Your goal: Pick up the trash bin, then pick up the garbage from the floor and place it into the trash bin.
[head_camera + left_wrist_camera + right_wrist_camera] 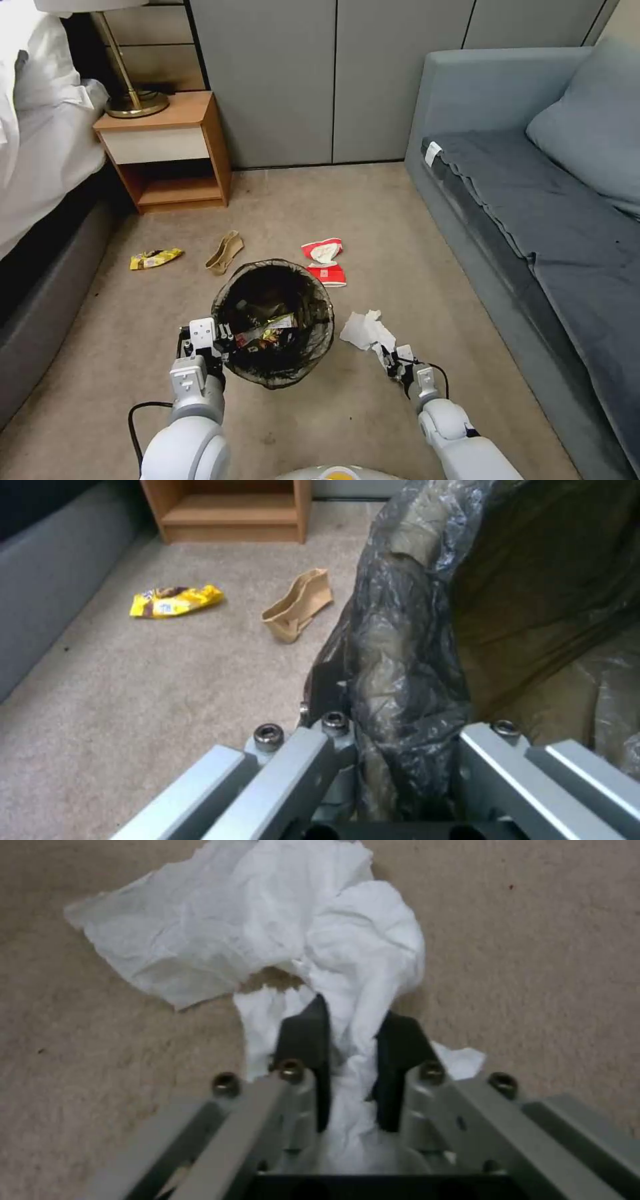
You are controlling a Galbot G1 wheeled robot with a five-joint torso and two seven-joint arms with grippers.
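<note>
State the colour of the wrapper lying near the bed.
Yellow snack wrapper; left wrist view shows it best.

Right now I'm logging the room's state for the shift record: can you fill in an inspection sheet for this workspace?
Surface: beige carpet, a few dark specks.
Job's things: trash bin with dark liner, wrappers inside; crumpled tissue on the carpet beside it.
Clutter: yellow wrapper, tan paper piece, crushed red-and-white cups lie beyond the bin.
Grippers: left pincer clamps the bin's bagged rim; right pincer pinches the tissue's near edge.
Cables: black cable loops beside the left arm.
Surroundings: nightstand with lamp, bed, grey sofa, cabinet doors.
</note>
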